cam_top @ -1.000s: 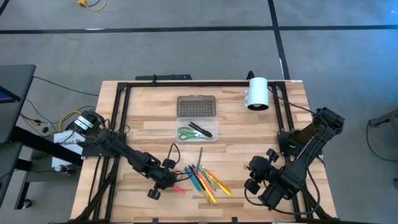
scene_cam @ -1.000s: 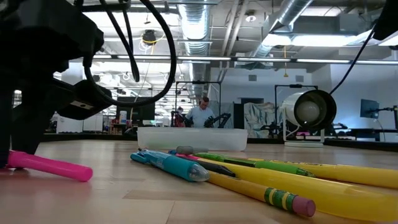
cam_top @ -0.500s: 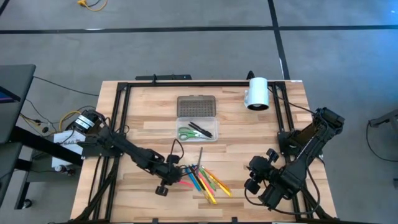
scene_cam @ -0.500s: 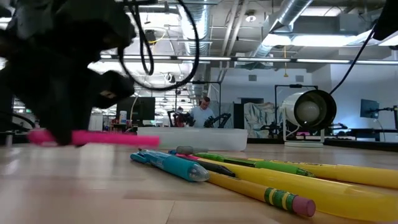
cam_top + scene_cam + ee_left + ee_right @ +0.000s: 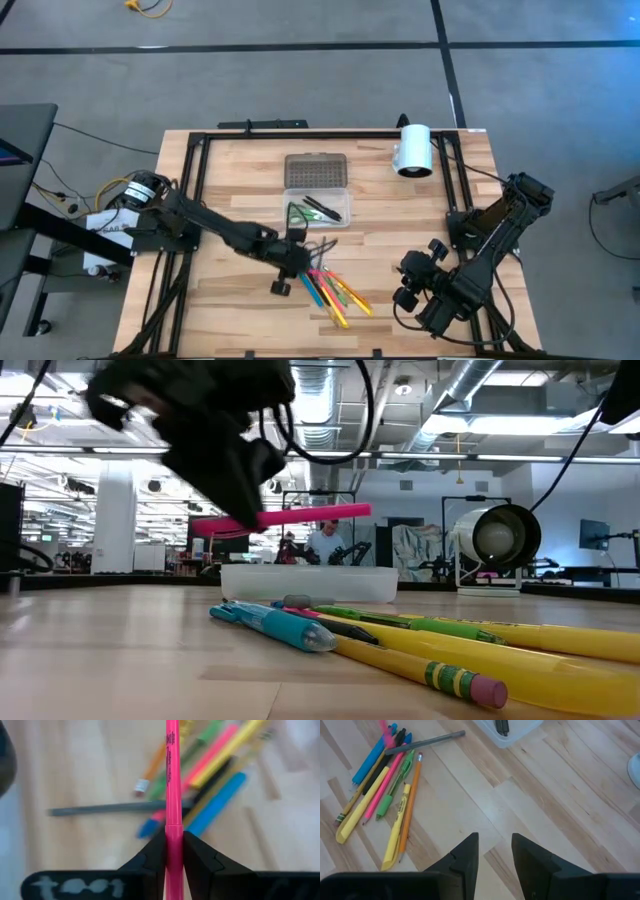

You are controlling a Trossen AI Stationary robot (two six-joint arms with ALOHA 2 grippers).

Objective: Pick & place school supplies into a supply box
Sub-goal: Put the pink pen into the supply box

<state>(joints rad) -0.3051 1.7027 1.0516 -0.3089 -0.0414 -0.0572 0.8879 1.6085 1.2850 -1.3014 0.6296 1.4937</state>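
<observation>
Left hand point(image 5: 174, 851) was pinching the pink pen point(image 5: 173, 780), lifted above the pile of pens point(image 5: 330, 285) beside the supply box point(image 5: 316, 208). Box contents mostly visible. Right hand point(image 5: 495, 855) sat spread, off to the side.

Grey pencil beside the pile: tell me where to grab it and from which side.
Grip the grey pencil near the middle of its shaft, coming straight down. It lies flat on the table, its far end clear of the coloured pens, so fingers closing across its thin width probably fit there.
</observation>
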